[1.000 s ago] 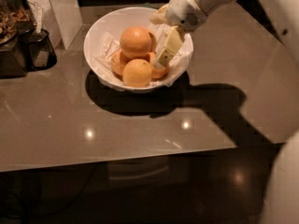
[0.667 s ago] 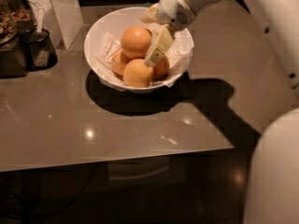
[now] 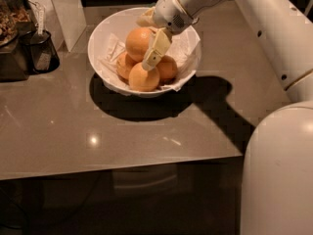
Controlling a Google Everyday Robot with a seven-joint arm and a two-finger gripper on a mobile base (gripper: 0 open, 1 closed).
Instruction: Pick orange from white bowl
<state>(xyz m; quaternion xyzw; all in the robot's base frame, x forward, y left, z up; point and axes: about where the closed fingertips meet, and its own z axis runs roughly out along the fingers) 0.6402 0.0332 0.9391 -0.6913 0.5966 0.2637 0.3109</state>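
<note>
orange [image 3: 138,42] sits atop the pile in the white bowl [image 3: 99,43], just behind a smaller front fruit [image 3: 143,78]. the gripper [image 3: 145,43] hangs over it, fingers apart, one reaching down its right side. an off-centre squeeze could make the smooth skin slip free or knock the neighbouring fruit.

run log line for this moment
stage: approach | claw: over white bowl, at orange | orange: atop smaller oranges | lifted: not yet
</note>
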